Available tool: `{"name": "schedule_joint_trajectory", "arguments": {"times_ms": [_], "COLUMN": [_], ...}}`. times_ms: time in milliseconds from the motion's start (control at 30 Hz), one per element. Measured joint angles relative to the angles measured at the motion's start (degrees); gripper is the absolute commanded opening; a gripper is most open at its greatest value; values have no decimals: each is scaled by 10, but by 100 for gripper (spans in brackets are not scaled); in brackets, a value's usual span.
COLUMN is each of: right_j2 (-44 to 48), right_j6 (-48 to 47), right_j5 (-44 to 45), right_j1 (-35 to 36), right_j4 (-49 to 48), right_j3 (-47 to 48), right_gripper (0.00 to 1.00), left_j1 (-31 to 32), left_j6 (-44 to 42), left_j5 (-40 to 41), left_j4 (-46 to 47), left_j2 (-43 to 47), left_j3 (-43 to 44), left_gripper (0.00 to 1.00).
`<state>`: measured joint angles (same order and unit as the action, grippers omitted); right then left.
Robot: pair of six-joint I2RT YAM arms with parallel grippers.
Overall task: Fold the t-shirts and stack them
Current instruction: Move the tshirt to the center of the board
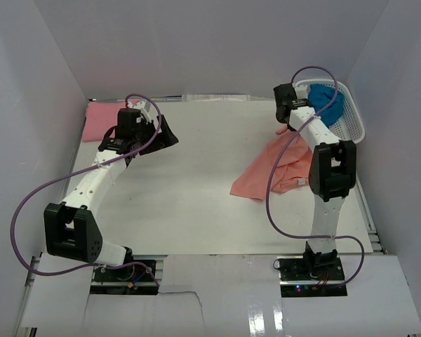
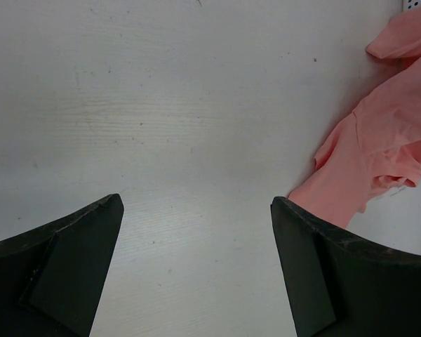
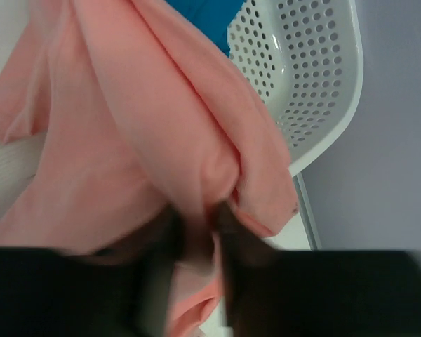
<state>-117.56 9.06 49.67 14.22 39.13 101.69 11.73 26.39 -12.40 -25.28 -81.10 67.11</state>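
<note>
The salmon-orange t-shirt (image 1: 277, 168) hangs crumpled from my right gripper (image 1: 289, 125) down to the table, right of centre. In the right wrist view my right gripper (image 3: 200, 217) is shut on a fold of this shirt (image 3: 161, 126). The shirt also shows at the right edge of the left wrist view (image 2: 379, 147). The teal-blue t-shirt (image 1: 328, 104) lies in the white basket (image 1: 354, 123) at the back right. The lighter pink t-shirt (image 1: 102, 119) lies flat at the back left. My left gripper (image 1: 163, 133) is open and empty above bare table (image 2: 196, 203).
The white lattice basket (image 3: 302, 70) stands against the right wall, close beside my right gripper. White walls enclose the table on three sides. Purple cables loop from both arms.
</note>
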Motion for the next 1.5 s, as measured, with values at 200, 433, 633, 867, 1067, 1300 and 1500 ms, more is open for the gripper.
{"name": "schedule_joint_trajectory", "arguments": {"times_ms": [200, 433, 633, 867, 1067, 1300, 1500], "right_j2": [-11, 50, 163, 272, 276, 76, 45], "right_j6": [-3, -18, -31, -56, -71, -63, -4], "right_j5": [-44, -177, -417, -616, -672, -796, -873], "right_j1": [-19, 38, 98, 157, 142, 138, 144], "right_j4": [15, 24, 25, -7, 3, -38, -166], "right_j3": [38, 61, 31, -168, -233, -69, -75], "right_gripper": [8, 8, 8, 8, 8, 8, 37], "left_j1": [0, 0, 0, 0, -2, -4, -4], "left_j6": [0, 0, 0, 0, 1, 2, 2], "left_j5": [0, 0, 3, 19, 42, 54, 59], "left_j4": [0, 0, 0, -1, -2, -2, -2], "left_j2": [0, 0, 0, 0, 6, 11, 11], "left_j3": [0, 0, 0, 0, -1, -2, -2], "left_gripper": [98, 98, 98, 98, 98, 98, 98]}}
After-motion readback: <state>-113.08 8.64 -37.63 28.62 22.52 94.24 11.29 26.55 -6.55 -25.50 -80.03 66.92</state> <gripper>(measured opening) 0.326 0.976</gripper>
